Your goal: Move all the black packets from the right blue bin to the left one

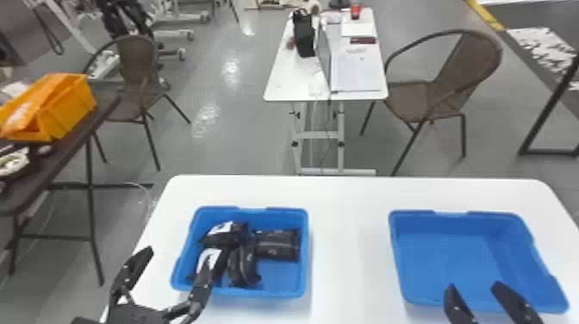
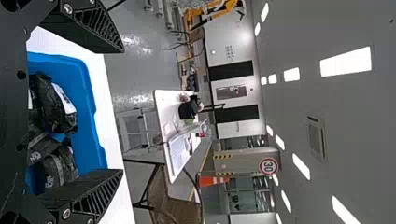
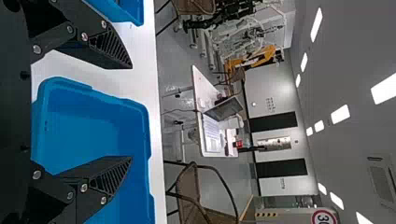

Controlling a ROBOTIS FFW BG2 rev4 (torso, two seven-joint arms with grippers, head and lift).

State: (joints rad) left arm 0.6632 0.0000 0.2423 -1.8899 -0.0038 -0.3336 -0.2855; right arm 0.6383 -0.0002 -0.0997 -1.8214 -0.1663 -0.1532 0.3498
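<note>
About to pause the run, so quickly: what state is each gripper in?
Left gripper: open, holding nothing.
Right gripper: open, holding nothing.

With the white table (image 1: 349,241) as my landmark, I count two blue bins on it, one at its left (image 1: 258,294) and one at its right (image 1: 443,254). I make out at least four black packets (image 1: 243,263) in the left bin. Two grippers, left (image 1: 179,258) and right (image 1: 474,285), are at the table's near side. Beyond the table I count two woven chairs (image 1: 469,64) and one open laptop (image 1: 324,56); left of it, one dark table (image 1: 47,166).
</note>
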